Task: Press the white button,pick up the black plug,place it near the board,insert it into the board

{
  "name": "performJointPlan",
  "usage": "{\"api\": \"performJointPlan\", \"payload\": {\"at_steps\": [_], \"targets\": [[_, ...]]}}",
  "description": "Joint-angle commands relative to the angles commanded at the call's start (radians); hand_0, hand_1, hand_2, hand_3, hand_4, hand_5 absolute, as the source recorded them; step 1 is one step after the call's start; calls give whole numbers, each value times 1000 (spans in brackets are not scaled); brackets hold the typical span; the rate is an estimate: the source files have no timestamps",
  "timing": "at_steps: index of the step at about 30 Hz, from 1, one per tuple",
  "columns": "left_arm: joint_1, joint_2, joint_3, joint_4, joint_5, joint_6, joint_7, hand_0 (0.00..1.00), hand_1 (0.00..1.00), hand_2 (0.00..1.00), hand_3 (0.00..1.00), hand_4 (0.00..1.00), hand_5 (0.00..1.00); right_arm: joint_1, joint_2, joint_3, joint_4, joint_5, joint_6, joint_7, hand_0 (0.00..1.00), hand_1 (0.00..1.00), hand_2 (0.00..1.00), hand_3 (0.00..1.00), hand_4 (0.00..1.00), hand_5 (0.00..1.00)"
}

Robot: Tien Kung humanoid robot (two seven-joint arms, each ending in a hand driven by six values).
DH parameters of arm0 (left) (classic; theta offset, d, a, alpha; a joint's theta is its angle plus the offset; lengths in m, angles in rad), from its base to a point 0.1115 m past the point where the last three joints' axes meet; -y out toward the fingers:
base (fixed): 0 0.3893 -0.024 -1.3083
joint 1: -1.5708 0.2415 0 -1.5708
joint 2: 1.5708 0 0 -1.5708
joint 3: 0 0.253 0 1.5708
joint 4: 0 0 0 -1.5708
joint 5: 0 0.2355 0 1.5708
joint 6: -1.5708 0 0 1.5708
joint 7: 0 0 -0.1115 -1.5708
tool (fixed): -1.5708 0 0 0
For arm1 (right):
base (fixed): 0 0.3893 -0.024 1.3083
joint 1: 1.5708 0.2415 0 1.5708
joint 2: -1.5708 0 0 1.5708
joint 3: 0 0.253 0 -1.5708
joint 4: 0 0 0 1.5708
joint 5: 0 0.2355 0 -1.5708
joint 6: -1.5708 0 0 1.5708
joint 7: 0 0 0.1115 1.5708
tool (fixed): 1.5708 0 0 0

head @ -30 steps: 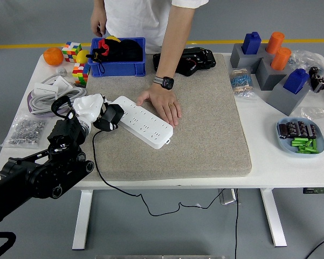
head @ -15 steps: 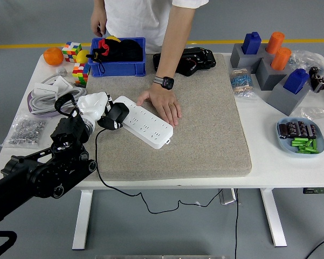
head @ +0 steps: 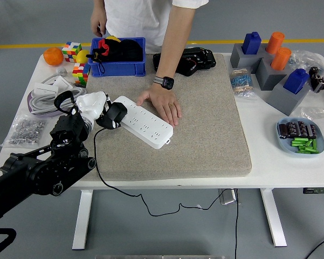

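at mat's left: left hand (head: 92, 106) holds black plug (head: 115, 114), board (head: 144, 122) diagonal.

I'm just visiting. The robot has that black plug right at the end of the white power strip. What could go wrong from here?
The left hand holds the black plug tilted at the power strip's end, so the pins may miss the sockets. A push could slide the strip, though the person's hand steadies it. The trailing black cable might drag on the grey mat.
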Motion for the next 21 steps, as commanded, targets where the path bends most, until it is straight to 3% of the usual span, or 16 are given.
{"api": "performJointPlan", "payload": {"at_steps": [3,4,21], "targets": [[0,1,0,-2,0,1,-1,103,201,275,506,708,2,0,-1,-1,0,0,0,0,643,610,651,626,669,401],[0,1,0,-3,-1,1,-2,104,214,291,527,759,2,0,-1,-2,0,0,0,0,644,610,650,626,668,401],[2,4,1,-9,-13,-2,-3,107,248,352,545,798,2,-3,-1,-4,0,1,0,0,643,610,650,626,668,400]]}}
